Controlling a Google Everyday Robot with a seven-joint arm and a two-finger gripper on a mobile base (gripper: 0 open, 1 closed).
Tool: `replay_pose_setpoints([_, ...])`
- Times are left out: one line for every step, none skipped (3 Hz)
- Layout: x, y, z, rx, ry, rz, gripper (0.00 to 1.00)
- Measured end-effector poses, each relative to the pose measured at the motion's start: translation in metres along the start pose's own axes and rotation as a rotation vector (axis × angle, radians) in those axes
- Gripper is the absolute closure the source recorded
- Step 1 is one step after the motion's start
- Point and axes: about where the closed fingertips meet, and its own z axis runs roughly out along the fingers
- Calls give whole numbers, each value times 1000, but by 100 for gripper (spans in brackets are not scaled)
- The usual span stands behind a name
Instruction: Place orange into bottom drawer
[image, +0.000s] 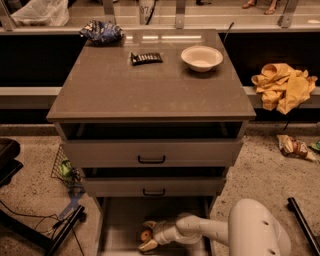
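The bottom drawer (120, 220) is pulled out at the foot of the grey cabinet, a flat grey tray with low walls. My gripper (148, 235) reaches into it from the right, low over the drawer floor. The small orange (146, 235) sits between the fingers, and the gripper is wide open. My white arm (200, 231) and its rounded body (255, 235) fill the lower right corner and hide the drawer's right part.
The two upper drawers (151, 152) with black handles stand partly open above my gripper. On the cabinet top lie a white bowl (201, 58), a dark snack bar (146, 58) and a blue bag (101, 32). A yellow cloth (284, 86) is at the right, cables and a stand (60, 231) at the left.
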Motion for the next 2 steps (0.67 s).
replay_pose_setpoints([0, 1, 1, -2, -1, 0, 0])
replay_pose_setpoints([0, 1, 1, -2, -1, 0, 0])
